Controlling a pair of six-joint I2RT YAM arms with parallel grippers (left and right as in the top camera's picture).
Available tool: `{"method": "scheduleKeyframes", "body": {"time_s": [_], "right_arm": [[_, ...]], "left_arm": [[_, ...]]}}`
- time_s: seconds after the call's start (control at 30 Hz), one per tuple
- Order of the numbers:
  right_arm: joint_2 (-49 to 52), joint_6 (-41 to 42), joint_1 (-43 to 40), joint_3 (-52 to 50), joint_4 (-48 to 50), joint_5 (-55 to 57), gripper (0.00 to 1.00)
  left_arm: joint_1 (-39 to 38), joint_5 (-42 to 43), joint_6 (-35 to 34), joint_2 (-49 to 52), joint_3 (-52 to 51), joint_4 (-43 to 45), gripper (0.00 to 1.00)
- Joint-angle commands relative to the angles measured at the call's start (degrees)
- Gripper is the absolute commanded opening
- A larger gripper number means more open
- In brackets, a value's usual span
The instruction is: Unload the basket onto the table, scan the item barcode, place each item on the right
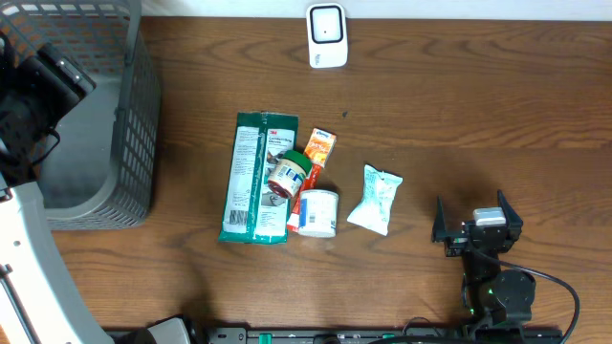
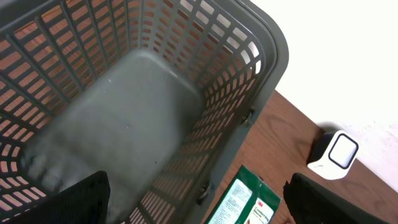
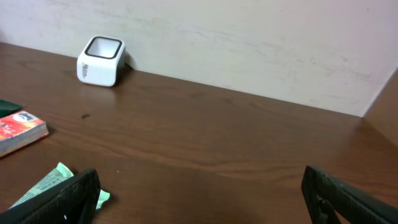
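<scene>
Several items lie in a cluster mid-table: a green 3M package [image 1: 256, 177], a red-labelled can [image 1: 287, 175], an orange box [image 1: 318, 148], a white tub [image 1: 318, 212] and a pale green packet [image 1: 376, 199]. The white barcode scanner [image 1: 327, 36] stands at the table's far edge. My left gripper [image 1: 48, 81] hangs open over the grey basket [image 1: 134, 143], holding nothing. The left wrist view shows the basket's inside [image 2: 124, 112], the green package [image 2: 245, 202] and the scanner [image 2: 336, 154]. My right gripper [image 1: 470, 203] rests open and empty to the right of the packet [image 3: 53, 183], facing the far wall.
The grey slotted basket fills the table's left end, with nothing seen inside it. A pale wall [image 3: 249, 37] runs behind the table's far edge. Bare wood [image 1: 459, 115] lies between the scanner, the item cluster and the right gripper.
</scene>
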Motion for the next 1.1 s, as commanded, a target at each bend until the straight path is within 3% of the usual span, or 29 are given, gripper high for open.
{"method": "scheduleKeyframes", "body": {"time_s": [0.0,0.83,1.07], "right_arm": [[-0.1,-0.6,-0.3,-0.1,-0.2,0.5,0.99],[-0.1,-0.3,-0.3,0.0,0.0,-3.5,0.99],[-0.1,11.9,-0.3,0.4,0.5,-6.6,0.99]], "left_arm": [[0.2,-0.1,-0.5,0.0,0.1,-0.2,0.88],[0.2,-0.1,-0.5,0.0,0.1,-0.2,0.88],[0.2,-0.1,-0.5,0.0,0.1,-0.2,0.88]]}}
